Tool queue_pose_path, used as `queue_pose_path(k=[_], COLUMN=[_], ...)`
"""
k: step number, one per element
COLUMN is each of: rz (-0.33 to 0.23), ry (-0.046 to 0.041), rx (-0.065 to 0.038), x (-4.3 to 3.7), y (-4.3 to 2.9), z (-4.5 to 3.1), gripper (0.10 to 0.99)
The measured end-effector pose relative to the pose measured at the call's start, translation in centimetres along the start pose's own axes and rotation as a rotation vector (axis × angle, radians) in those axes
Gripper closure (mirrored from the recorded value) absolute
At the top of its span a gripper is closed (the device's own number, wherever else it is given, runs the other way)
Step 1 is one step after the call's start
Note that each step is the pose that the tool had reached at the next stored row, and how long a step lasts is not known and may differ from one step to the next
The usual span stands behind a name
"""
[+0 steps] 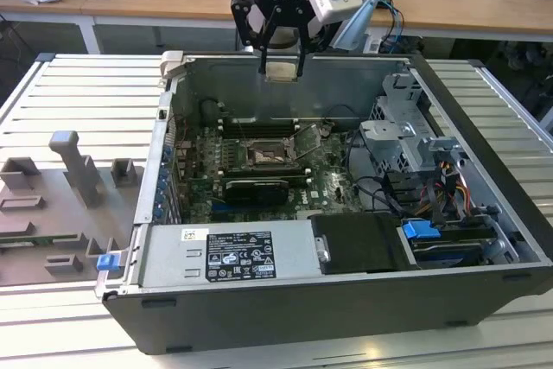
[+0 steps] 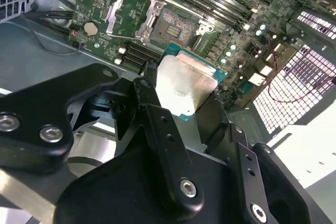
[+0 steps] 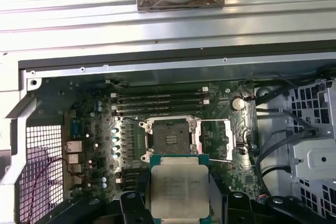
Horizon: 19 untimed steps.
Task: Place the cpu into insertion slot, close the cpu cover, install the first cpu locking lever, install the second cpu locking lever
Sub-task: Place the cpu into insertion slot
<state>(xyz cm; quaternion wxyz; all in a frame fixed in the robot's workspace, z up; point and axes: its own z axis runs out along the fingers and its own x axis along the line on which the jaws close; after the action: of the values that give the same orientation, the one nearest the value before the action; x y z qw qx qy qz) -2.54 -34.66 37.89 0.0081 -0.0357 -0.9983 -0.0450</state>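
Note:
My gripper (image 1: pixel 282 65) hangs over the back part of the open computer case, shut on the cpu (image 1: pixel 282 70), a pale silvery square chip on a green base. In both wrist views the cpu (image 2: pixel 184 82) (image 3: pixel 178 187) sits between the black fingers (image 2: pixel 153 95), held by two opposite edges, well above the motherboard. The insertion slot (image 1: pixel 269 155) (image 2: pixel 176 24) (image 3: pixel 169 136) is a dark square socket with a silver rim, bare and uncovered. The cpu cover (image 2: pixel 125 13) (image 3: pixel 216 137) is swung open to one side of the socket.
Long memory slots (image 3: pixel 160 103) run along the socket's far side. A black expansion card (image 1: pixel 257 189) lies in front of it, then the power supply (image 1: pixel 229 252). A drive cage with cables (image 1: pixel 406 140) fills the exterior view's right. Grey fixture blocks (image 1: pixel 73 174) stand outside the case.

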Motion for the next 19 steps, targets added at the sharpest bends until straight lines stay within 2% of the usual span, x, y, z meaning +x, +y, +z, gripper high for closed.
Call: queue_pose_path(k=[19], rz=[0.066], ry=[-0.0059], rx=[-0.001], x=[0.00], y=[0.00], z=[0.00], gripper=[0.549])
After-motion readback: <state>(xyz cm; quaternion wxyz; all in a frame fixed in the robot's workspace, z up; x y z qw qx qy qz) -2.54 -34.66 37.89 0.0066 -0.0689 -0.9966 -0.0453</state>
